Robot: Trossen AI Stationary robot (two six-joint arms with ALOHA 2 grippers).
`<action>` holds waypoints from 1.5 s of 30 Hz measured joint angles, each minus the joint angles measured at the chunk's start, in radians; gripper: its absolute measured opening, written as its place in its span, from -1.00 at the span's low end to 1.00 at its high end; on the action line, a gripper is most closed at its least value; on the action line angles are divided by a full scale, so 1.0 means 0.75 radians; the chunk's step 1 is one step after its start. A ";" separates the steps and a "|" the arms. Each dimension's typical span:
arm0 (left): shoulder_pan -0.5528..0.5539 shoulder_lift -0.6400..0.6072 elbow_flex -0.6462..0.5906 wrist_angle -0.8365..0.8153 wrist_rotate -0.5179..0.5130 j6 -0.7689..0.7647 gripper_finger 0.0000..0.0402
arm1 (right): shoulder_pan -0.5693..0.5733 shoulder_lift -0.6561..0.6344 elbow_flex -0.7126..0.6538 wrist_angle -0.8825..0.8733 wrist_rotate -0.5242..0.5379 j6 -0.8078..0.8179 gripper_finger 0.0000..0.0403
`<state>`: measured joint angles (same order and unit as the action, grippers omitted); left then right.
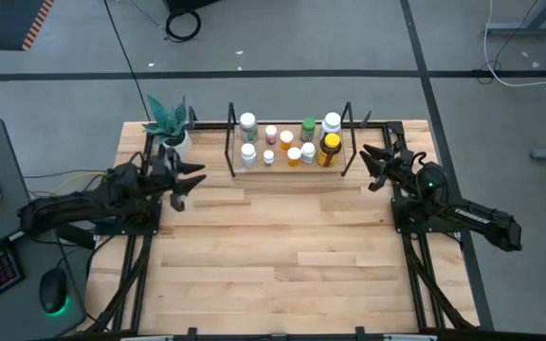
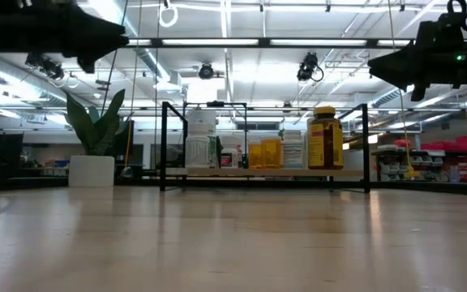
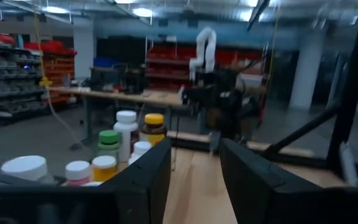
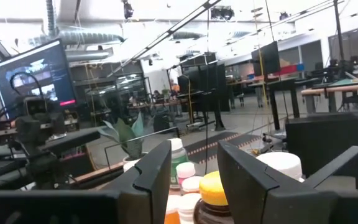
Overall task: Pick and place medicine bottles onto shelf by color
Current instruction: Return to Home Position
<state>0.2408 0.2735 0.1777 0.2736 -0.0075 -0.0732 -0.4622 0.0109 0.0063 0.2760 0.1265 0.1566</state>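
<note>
smooth planked light-wood table (image 1: 273,256). two dark arms: left gripper (image 1: 183,180) hangs near the white plant pot (image 1: 173,140), right gripper (image 1: 373,166) just off the shelf's right end, both with fingers spread, empty. the low wood-and-black-wire shelf (image 2: 258,172) at the table's back carries ten small round medicine bottles (image 1: 286,139), one an amber bottle (image 1: 329,150) with a yellow cap.

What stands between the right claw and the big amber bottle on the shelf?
Only the shelf's black wire end frame stands between the right gripper and the amber bottle; nothing else shows there.
</note>
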 joint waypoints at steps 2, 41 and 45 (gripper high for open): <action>-0.012 -0.074 -0.060 0.041 0.000 -0.039 -0.29 | 0.000 0.000 0.000 0.000 0.000 0.000 -0.32; -0.408 -0.363 -0.161 -0.222 0.043 -0.080 -0.78 | 0.001 0.000 0.000 -0.001 0.004 -0.003 -0.32; -0.440 -0.362 -0.161 -0.257 0.043 -0.013 -0.82 | 0.001 0.000 0.000 -0.001 0.004 -0.003 -0.32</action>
<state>-0.0888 0.0017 0.0570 0.0805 0.0250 -0.0829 -0.4618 0.0109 0.0063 0.2752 0.1295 0.1547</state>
